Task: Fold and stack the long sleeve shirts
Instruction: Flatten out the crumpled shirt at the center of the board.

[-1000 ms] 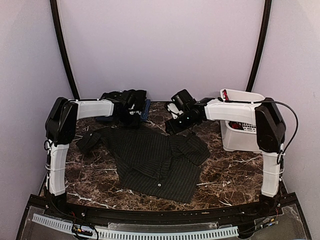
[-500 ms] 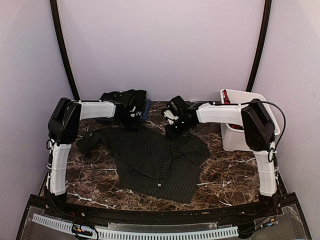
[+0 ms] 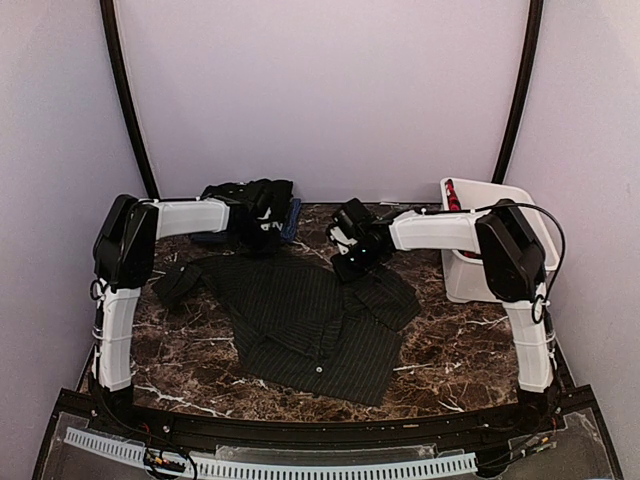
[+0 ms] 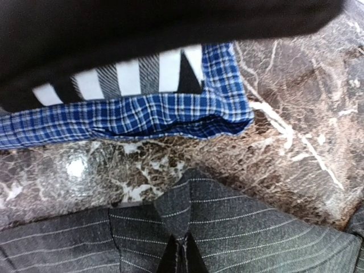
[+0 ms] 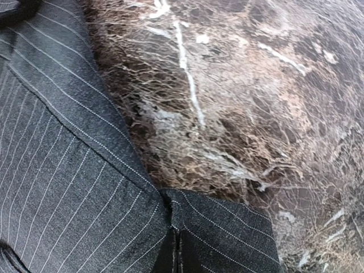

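A large black pinstriped long sleeve shirt [image 3: 310, 320] lies spread on the marble table [image 3: 450, 340]. My left gripper [image 3: 264, 246] is at its far edge near the middle and my right gripper [image 3: 351, 268] a little further right along that edge. In the left wrist view the left gripper [image 4: 181, 253] is shut on a pinched fold of the pinstriped shirt [image 4: 256, 233]. In the right wrist view the right gripper [image 5: 175, 253] is shut on the pinstriped shirt [image 5: 62, 187] at a seam. Behind the left gripper sits a pile of shirts [image 3: 245, 200]: black cloth [image 4: 142, 23] over a blue checked one [image 4: 170, 116].
A white plastic basket [image 3: 470, 280] stands at the back right, with something red [image 3: 450, 188] in it. Bare marble [image 5: 256, 114] shows beyond the shirt's far edge. The curved backdrop wall rises close behind the table.
Both grippers have closed on the far edge of the pinstriped shirt. The right gripper has moved down onto the cloth; the left arm has barely shifted.
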Robot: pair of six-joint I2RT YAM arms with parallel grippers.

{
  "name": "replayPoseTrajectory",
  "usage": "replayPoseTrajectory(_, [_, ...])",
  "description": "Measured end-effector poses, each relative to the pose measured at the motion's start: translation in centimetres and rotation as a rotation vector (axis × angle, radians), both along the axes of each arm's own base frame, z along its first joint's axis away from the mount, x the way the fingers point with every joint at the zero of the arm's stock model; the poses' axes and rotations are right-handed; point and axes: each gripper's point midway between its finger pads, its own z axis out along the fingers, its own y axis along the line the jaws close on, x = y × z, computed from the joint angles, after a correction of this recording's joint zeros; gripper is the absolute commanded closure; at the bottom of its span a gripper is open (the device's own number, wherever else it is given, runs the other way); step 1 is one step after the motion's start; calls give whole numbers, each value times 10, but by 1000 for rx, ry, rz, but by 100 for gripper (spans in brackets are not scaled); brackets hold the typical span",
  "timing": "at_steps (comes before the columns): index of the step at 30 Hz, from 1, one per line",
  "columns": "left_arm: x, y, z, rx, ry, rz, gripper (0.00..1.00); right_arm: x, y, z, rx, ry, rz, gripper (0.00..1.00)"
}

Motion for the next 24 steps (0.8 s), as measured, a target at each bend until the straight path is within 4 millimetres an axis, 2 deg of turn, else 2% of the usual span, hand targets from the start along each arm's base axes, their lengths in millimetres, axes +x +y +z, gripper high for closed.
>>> replayPoseTrajectory(3, [0,1,12,-6,-17,1,100,0,-5,1,-4,-6,-21,100])
replayPoseTrajectory(7, [-6,4,35,-19,-46,2,100,-1,-13,17,-3,-38,-56,100])
replayPoseTrajectory(11, [-17,13,65,-21,-87,12,100,1,-27,56,14,-112,-104,100])
replayPoseTrajectory(13, [-24,20,80,-18,-114,23,100,0,-35,81,36,-157,-130,100])
replayPoseTrajectory(18, [-44,42,108,-2,-162,58,100,-2,-57,130,81,-260,-195,100])
replayPoseTrajectory(21, [-56,55,110,8,-164,78,100,-4,-77,138,76,-285,-243,100])
replayPoseTrajectory(24, [-70,70,100,26,-136,99,100,-6,-102,133,63,-283,-294,100])
